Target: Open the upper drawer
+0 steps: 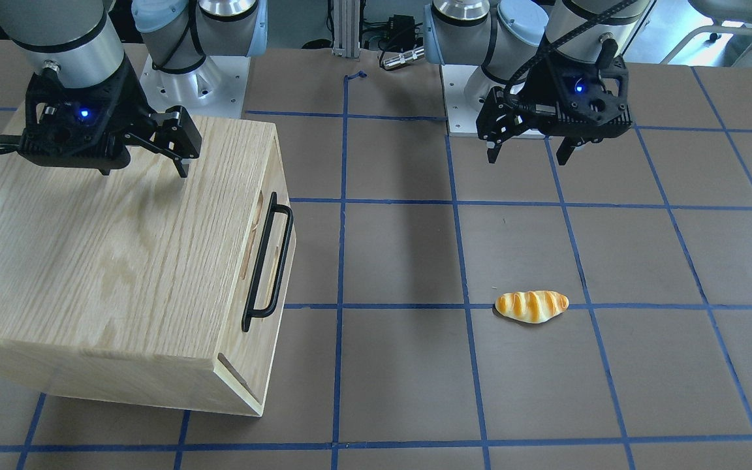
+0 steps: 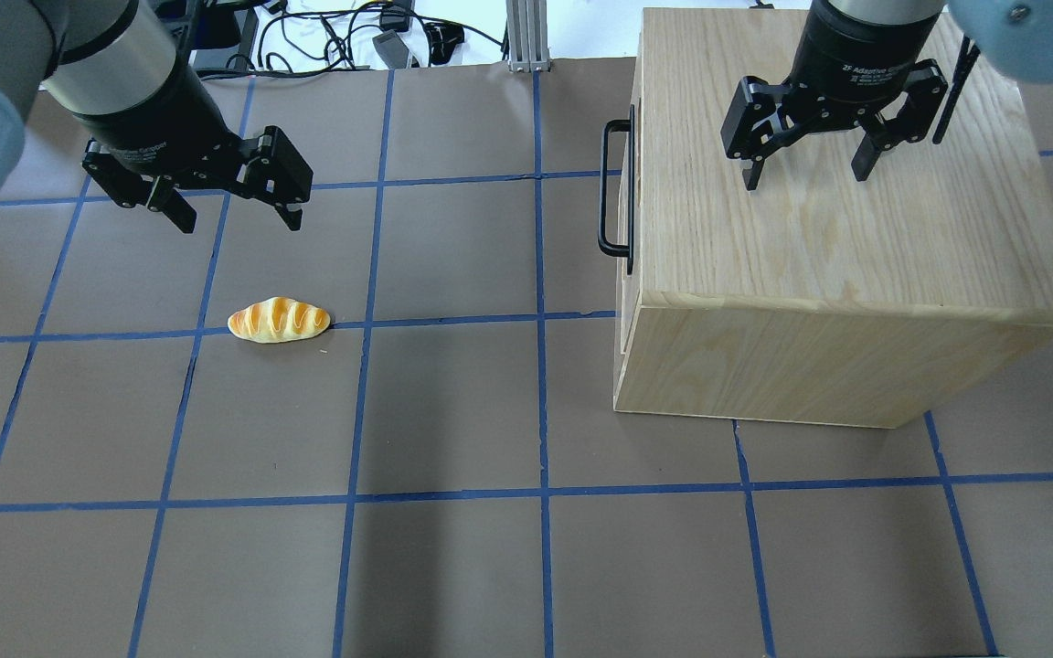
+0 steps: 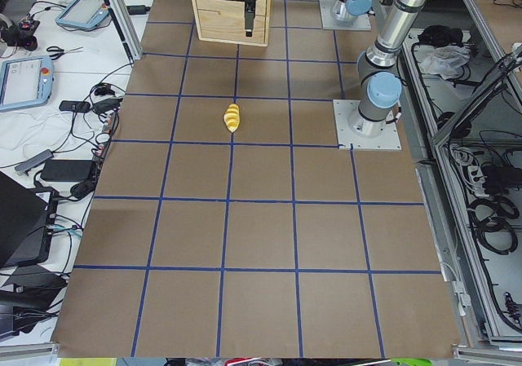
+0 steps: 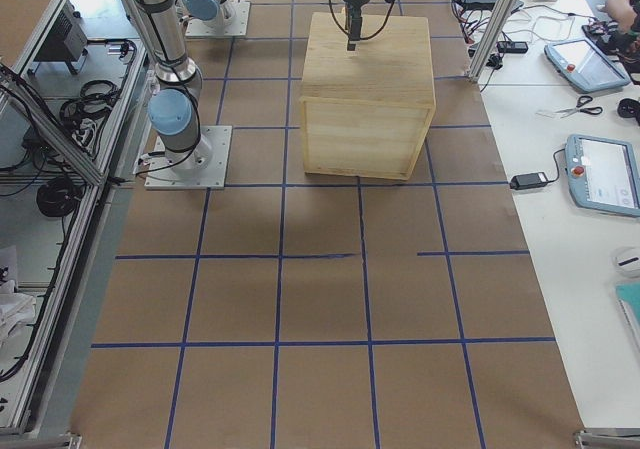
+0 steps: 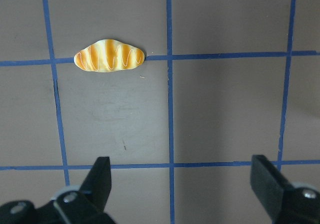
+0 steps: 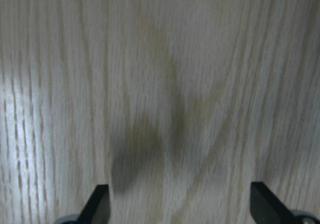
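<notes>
Your right gripper [image 2: 805,178] is spread wide and hangs over the top of the big pale oak-grain wooden cabinet [image 2: 856,256]. The wide pale-wood upper drawer [image 1: 260,261] with the long black metal bar handle [image 2: 615,187] sits flush in the cabinet's front face, below the top edge and well apart from those fingers. Your left gripper [image 2: 241,222] is also spread, near the striped golden bread roll [image 2: 279,320].

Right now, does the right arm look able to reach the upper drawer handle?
Probably yes. The right gripper hovers open above the cabinet top, and the upper drawer handle on its front is bare; the bread roll lies far off.
</notes>
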